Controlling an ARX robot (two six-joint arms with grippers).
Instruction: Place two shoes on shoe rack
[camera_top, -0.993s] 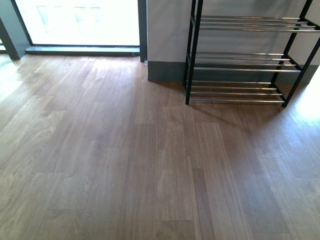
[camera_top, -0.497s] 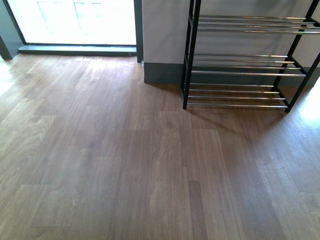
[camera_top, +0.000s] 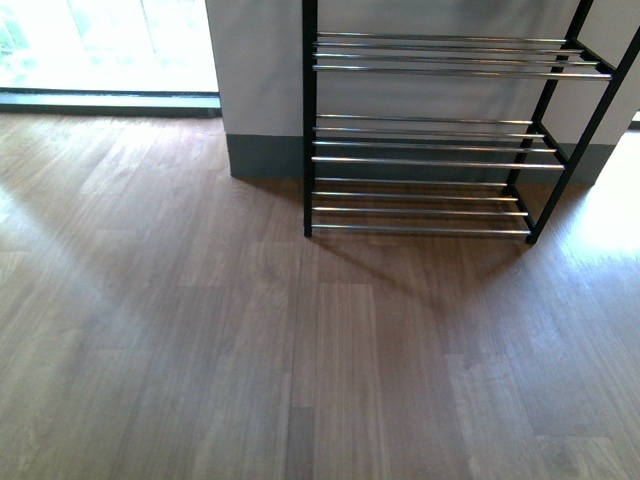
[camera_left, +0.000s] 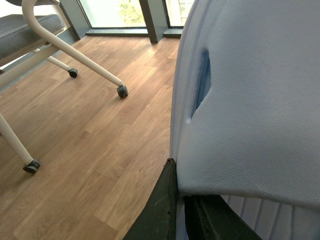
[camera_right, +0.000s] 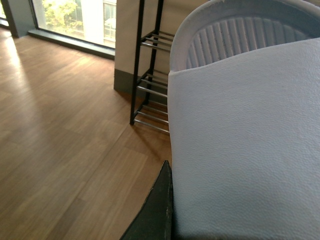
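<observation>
The shoe rack (camera_top: 430, 140) stands against the wall ahead in the front view, a black frame with tiers of chrome rods, all bare. Neither arm shows there. In the left wrist view a pale blue slipper (camera_left: 250, 100) fills the near side, and my left gripper (camera_left: 181, 212) is shut on its edge with dark fingers (camera_left: 160, 210) on either side. In the right wrist view another pale blue slipper (camera_right: 245, 135) is held by my right gripper (camera_right: 171, 200), shut on it; only one finger (camera_right: 157, 212) shows. Beyond it the shoe rack (camera_right: 150, 80) stands over the wooden floor.
A white chair base (camera_left: 75, 55) with castors (camera_left: 122, 91) stands on the wood floor beside the left arm. A grey skirting and wall (camera_top: 260, 150) sit left of the rack. A bright window (camera_top: 100, 40) lies at the far left.
The front view has swung towards the rack: it has slid from the right edge to the middle and looks nearer. The window has drifted off to the left.
</observation>
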